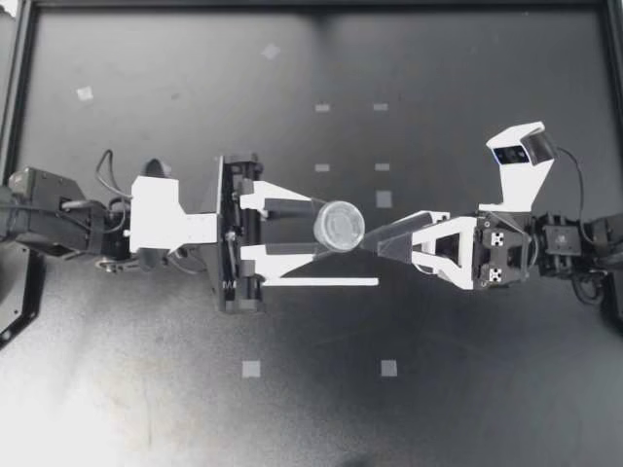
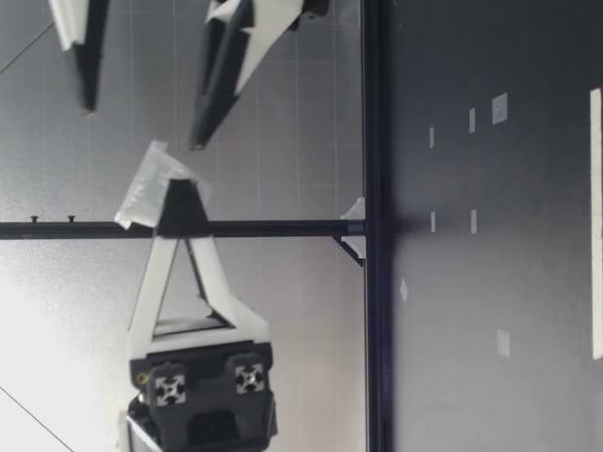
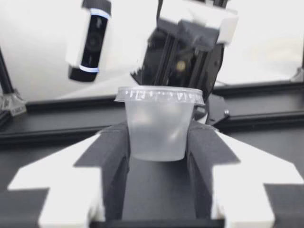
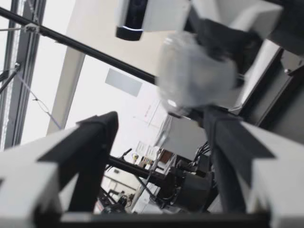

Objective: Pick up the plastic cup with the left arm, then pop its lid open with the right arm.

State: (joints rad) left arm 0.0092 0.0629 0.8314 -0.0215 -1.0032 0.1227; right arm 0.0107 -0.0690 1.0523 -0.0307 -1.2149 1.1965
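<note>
Top view, from the left: my left gripper (image 1: 326,227) reaches toward the middle, well above the table (image 1: 146,389), and pinches a small clear lidded cup (image 1: 341,224) between its fingertips. The left wrist view confirms it: both dark pads (image 3: 111,156) press the cup's (image 3: 159,123) sides, and it stands upright with its lid on. Further right, my right gripper (image 1: 382,240) points at the cup, its tip just beside it. In the right wrist view its fingers are spread wide, and the blurred cup (image 4: 197,76) lies ahead of them, not between them. I judge this a hand-over at the approach stage. The next move calls for lining the spread fingers around the cup before closing.
</note>
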